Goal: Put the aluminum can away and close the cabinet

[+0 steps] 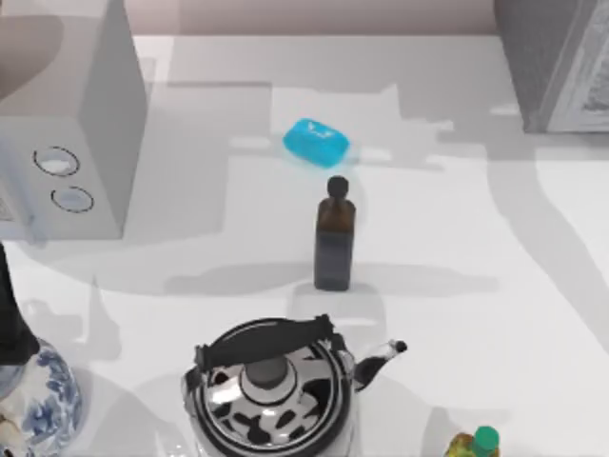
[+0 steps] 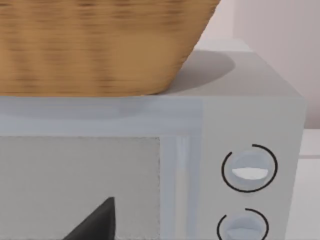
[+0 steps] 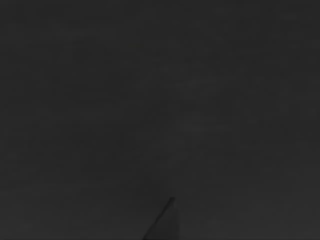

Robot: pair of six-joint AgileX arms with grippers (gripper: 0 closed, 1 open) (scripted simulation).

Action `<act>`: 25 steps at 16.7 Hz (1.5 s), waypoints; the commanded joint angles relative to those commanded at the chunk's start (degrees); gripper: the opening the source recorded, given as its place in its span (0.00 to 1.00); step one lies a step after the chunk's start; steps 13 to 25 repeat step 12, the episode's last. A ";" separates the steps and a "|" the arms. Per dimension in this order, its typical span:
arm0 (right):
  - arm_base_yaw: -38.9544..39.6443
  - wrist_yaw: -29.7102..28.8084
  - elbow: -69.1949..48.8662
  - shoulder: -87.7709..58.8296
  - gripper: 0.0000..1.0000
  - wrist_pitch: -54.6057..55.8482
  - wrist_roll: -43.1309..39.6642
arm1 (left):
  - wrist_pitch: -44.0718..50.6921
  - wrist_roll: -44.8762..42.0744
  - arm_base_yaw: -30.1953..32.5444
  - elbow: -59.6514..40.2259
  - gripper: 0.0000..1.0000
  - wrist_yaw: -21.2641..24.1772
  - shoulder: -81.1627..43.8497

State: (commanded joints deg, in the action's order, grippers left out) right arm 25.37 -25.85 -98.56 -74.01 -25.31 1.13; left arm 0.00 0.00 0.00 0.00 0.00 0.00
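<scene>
The aluminum can is out of view. The cabinet [image 1: 547, 57], a tall dark grey speckled unit, stands at the table's far right corner, and its pale framed door [image 1: 592, 88] faces the near edge. My left arm [image 1: 11, 314] is at the table's left edge, in front of the light grey box with two dials [image 1: 67, 143]. In the left wrist view a dark piece of my left gripper [image 2: 97, 224] shows close before that box's front panel [image 2: 80, 185]. The right wrist view is dark.
A blue soap-like block [image 1: 316, 142] lies mid-table at the back, with a dark brown bottle [image 1: 334, 238] just in front of it. Along the near edge stand a black-and-white kettle [image 1: 271, 395], a blue-patterned vase [image 1: 38, 405] and a green-capped bottle [image 1: 479, 444]. A wicker basket [image 2: 100, 45] sits on the dial box.
</scene>
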 joint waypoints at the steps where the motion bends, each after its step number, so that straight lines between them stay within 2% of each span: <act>1: 0.00 0.00 0.00 0.00 1.00 0.00 0.00 | 0.00 0.00 0.00 0.00 1.00 0.00 0.00; 4: -1.68 -1.26 -0.04 1.02 1.00 -0.54 -0.81 | 0.00 0.00 0.00 0.00 1.00 0.00 0.00; 11: -6.05 3.03 -5.76 -7.09 1.00 1.93 -0.81 | 0.00 0.00 0.00 0.00 1.00 0.00 0.00; 25: -6.31 3.25 -6.01 -7.45 1.00 2.07 -0.80 | 0.00 0.00 0.00 0.00 1.00 0.00 0.00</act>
